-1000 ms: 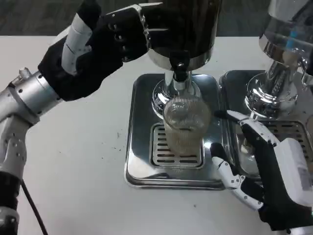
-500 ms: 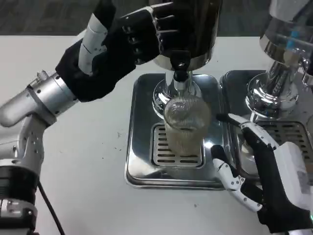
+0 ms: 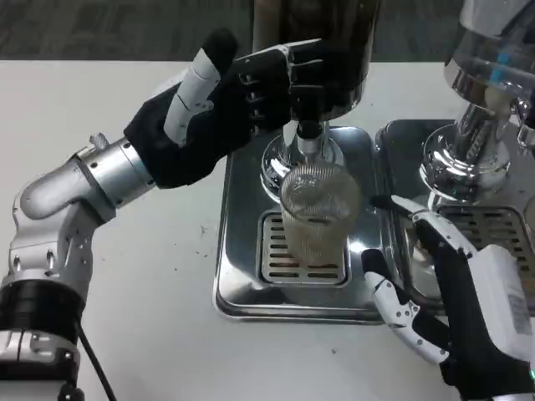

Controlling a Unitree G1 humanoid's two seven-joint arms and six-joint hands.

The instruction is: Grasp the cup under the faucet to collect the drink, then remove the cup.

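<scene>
1. The ribbed clear cup (image 3: 318,213) stood upright on the slotted grate of the steel drip tray (image 3: 242,284), directly below the faucet (image 3: 308,132) of the dark drink dispenser (image 3: 322,50), toward the far middle of the white table (image 3: 125,276).
2. A shallow layer of pale liquid appeared to sit in the cup's lower part, though the ribbing made the level hard to read.
3. The left hand (image 3: 226,109) was raised at the dispenser's left side, above the tray's far-left corner, its fingers (image 3: 288,71) extended against the dark body just above the faucet; whether they pressed a lever could not be told.
4. The right hand (image 3: 451,292) lay over the tray's near-right corner, open and holding nothing, its fingers spread and pointing toward the cup.
5. That hand was near the cup's right side but apart from it.
6. A second chrome dispenser (image 3: 485,92) stood on its own tray (image 3: 393,142) at the table's far-right edge.
</scene>
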